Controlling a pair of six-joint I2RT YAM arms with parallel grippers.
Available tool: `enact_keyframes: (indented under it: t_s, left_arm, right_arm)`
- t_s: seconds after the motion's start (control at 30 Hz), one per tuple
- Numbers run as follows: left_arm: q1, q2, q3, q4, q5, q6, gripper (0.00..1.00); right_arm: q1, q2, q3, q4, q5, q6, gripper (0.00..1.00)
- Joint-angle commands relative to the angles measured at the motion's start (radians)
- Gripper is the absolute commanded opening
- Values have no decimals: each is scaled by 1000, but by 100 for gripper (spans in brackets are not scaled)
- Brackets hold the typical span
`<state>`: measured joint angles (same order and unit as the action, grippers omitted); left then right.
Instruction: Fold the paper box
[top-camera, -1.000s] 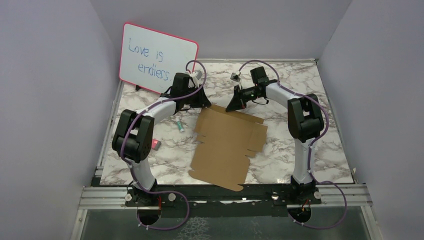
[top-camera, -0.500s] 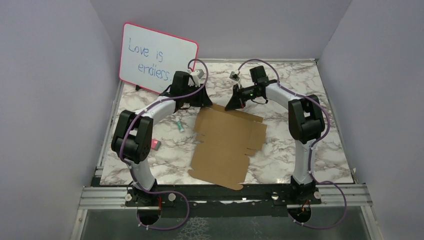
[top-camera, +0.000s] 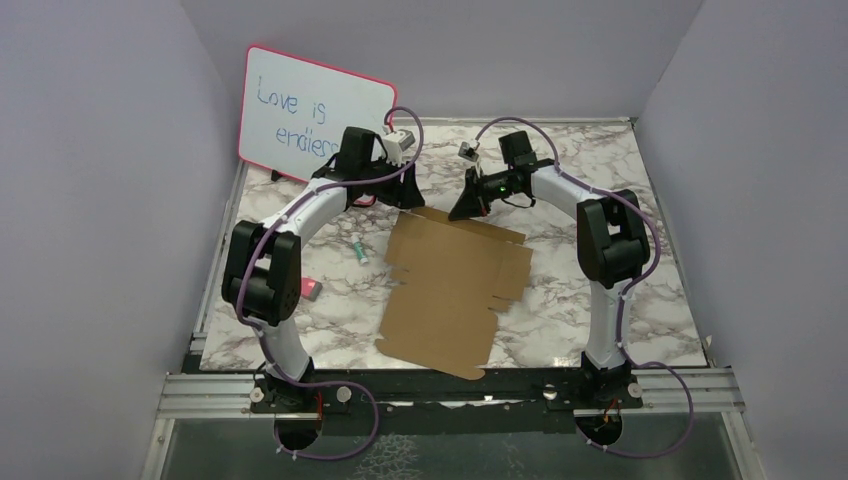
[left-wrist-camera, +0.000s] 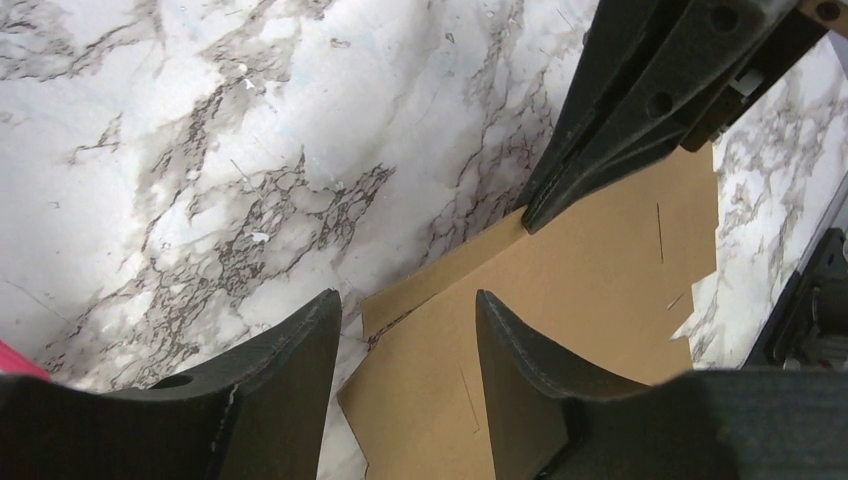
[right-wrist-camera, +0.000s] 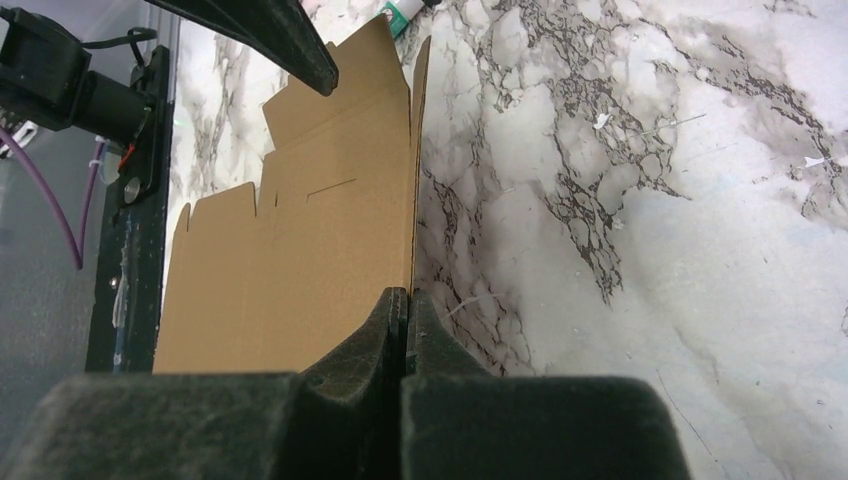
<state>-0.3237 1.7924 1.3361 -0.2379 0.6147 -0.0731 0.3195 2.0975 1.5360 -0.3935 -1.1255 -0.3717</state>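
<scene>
Overhead view: the mostly flat brown cardboard paper box (top-camera: 450, 290) lies unfolded on the white marble tabletop (top-camera: 640, 290). It reaches from the middle of the near edge toward the far centre. Its far flap is bent up and the others look flat, so I judge the folding barely begun.

My black right gripper (top-camera: 462, 210) sits at the far edge of the paper box. In its wrist view the jaws are pressed together, and the cardboard's edge runs straight into the seam between them. It appears to be pinching that far flap, though I cannot see how deep the bite goes.

My black left gripper (left-wrist-camera: 405, 300) hangs just above the far left corner of the paper box. Its jaws stand about half apart and have hold of nothing.

The step in hand, as I read it, is raising the far flap. To do it well, I would bring the left jaws around the corner's edge and pinch it. Then I would lift both ends level, so the crease follows the scored line. Nothing pins the rest of the sheet, so a slow lift should help stop it sliding or twisting.
</scene>
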Motion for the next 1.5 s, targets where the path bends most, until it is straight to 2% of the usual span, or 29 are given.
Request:
enact_keyframes:
  t_s: [0.0,0.3,0.47,0.8,1.07,1.47]
  left_arm:
    - [6,28,35,-75,114,112,54]
    - [5,90,89,-100,214,167,50]
    - [5,84,94,-106,200,171,34]
    - [-4,53,89,-109,148,156,14]
    - [-46,27,99,-117,-15,114,10]
    - [-170,-39,80,-146,-405,-12,10]
  right_arm:
    - [4,-60,-15,23,-50,-30,1]
    - [7,-64,-20,28,-62,-31,1]
    - [8,-65,-25,36,-44,-24,1]
    - [14,-52,-31,55,29,8,1]
    - [21,-42,-39,87,125,52,1]
    - [26,-41,-46,161,233,151,1]
